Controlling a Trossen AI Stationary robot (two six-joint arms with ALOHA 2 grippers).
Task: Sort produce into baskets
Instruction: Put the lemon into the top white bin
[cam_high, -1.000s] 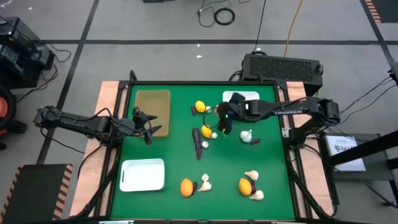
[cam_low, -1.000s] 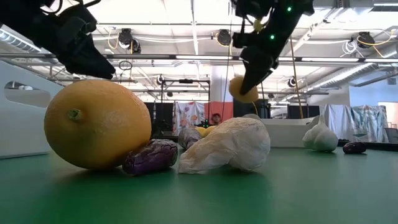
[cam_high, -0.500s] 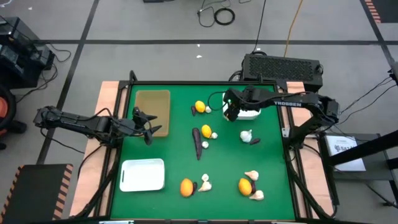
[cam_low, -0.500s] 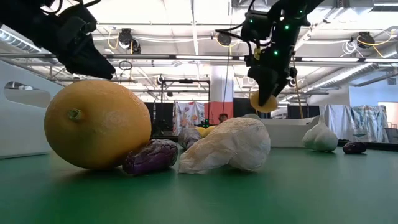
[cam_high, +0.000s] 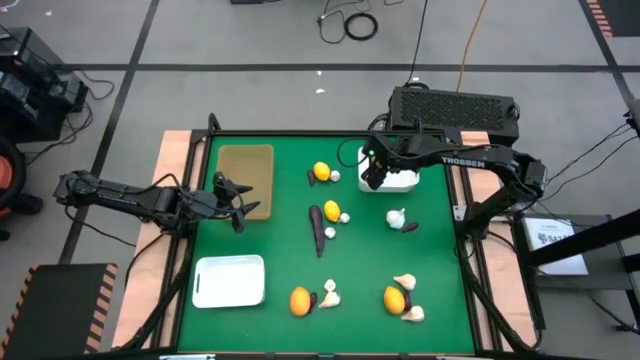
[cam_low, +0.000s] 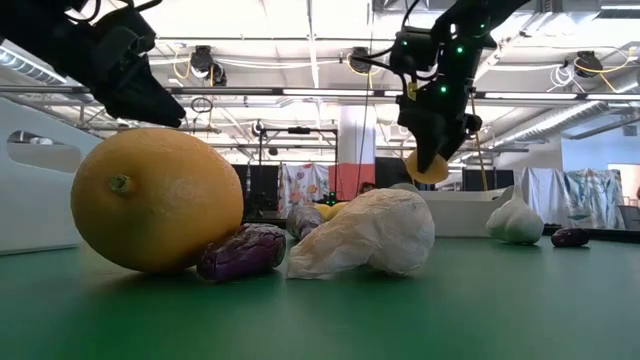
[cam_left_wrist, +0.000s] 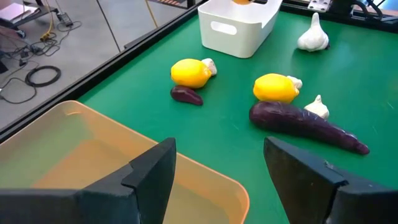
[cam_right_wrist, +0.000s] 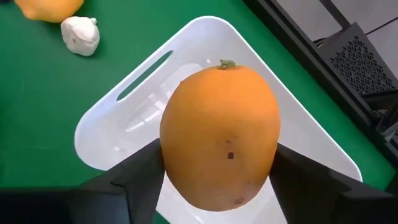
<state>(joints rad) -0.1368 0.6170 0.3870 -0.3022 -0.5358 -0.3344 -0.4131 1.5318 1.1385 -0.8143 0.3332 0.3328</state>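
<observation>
My right gripper (cam_high: 373, 177) is opening to release an orange citrus fruit (cam_right_wrist: 219, 137) above the near left corner of the far white tray (cam_high: 404, 176); the low view shows the fruit (cam_low: 428, 167) under the gripper (cam_low: 436, 140). My left gripper (cam_high: 236, 207) is open and empty over the near right part of the tan tray (cam_high: 245, 172), which also shows in the left wrist view (cam_left_wrist: 74, 155). Yellow citrus (cam_high: 322, 172), a long eggplant (cam_high: 317, 228), garlic (cam_high: 397, 217) and more produce lie on the green mat. My right gripper still has the orange fruit by its two opposite sides (cam_right_wrist: 171, 158) between its two fingers (cam_right_wrist: 140, 171). The fingers come from above, slanting down. The fruit is lifted clear above the white tray (cam_right_wrist: 118, 121), its stem end away from the wrist.
A second white tray (cam_high: 230, 280) sits near the left. An orange (cam_high: 300, 300), another orange (cam_high: 394, 298), garlic bulbs (cam_high: 405, 284) and small eggplant pieces lie near the front edge; the front orange fills the low view (cam_low: 158, 198). Wooden table borders frame the mat.
My right gripper has carried the orange fruit from over the middle of the mat toward the table's far right, ending over the far white tray and a little lower. It is now opening to release the fruit.
</observation>
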